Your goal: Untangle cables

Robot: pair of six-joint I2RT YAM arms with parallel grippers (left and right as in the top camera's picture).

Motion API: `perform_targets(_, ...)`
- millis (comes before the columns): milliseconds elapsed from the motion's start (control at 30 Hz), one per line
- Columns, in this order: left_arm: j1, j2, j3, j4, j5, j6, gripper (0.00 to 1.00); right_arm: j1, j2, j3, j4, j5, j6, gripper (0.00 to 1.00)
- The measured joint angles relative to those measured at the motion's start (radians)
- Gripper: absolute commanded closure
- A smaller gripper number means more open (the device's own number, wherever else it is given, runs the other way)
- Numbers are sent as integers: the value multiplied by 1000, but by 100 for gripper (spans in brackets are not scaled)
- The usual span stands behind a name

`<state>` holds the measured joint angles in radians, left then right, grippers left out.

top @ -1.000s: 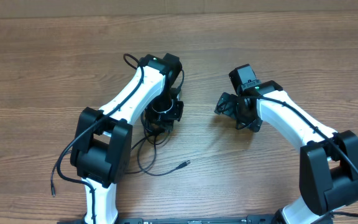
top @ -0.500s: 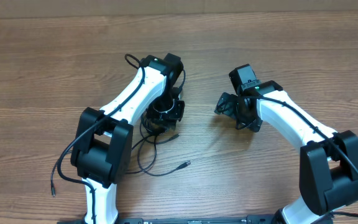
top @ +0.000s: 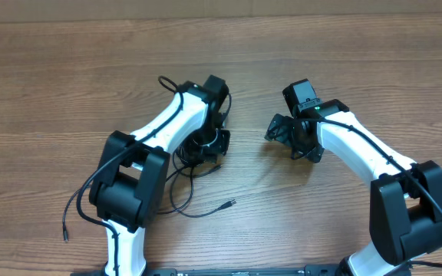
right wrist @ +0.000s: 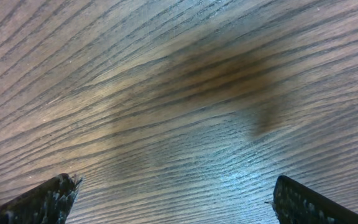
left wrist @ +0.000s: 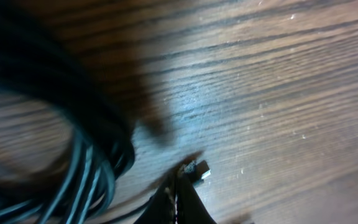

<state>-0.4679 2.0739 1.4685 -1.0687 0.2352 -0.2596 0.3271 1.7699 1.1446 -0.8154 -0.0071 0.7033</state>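
Observation:
The cables [top: 184,157] are thin black cords in a loose bundle under my left wrist, with loops trailing toward me and one plug end [top: 226,205] lying free on the wood. In the left wrist view the coiled cords [left wrist: 73,149] fill the left side. My left gripper [left wrist: 180,178] is shut, with a small metal-tipped plug [left wrist: 198,170] lying just beyond its empty tips, low over the table; in the overhead view it [top: 210,146] sits at the bundle's right edge. My right gripper [right wrist: 173,186] is open wide and empty over bare wood, and overhead it [top: 279,130] is to the right of the bundle.
The wooden table [top: 344,61] runs in all directions. A thicker black wire [top: 74,207] hangs from the left arm's base at the near left. The two arms stand apart, with a strip of bare wood between the grippers.
My left arm and gripper have shifted slightly to the right. The right arm has not moved.

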Motion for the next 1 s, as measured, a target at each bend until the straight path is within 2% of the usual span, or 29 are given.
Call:
perform_targets(133, -21, 0, -61, 61, 0, -36, 96, 0, 0, 0, 0, 0, 0, 0)
perform_targets(233, -34, -6, -84, 51, 6, -56, 96, 0, 0, 0, 0, 0, 0, 0)
perform_targets(467, -53, -6, -109, -107, 8, -51, 93, 0, 0, 0, 0, 0, 0, 0)
perform_targets(567, -53, -6, -109, -180, 7, -19, 96, 0, 0, 0, 0, 0, 0, 0)
perform_targets(800, -53, -6, -105, -291, -1, 62, 96, 0, 0, 0, 0, 0, 0, 0)
perform_targets(1000, -52, -6, 1, -347, -7, 80, 96, 0, 0, 0, 0, 0, 0, 0)
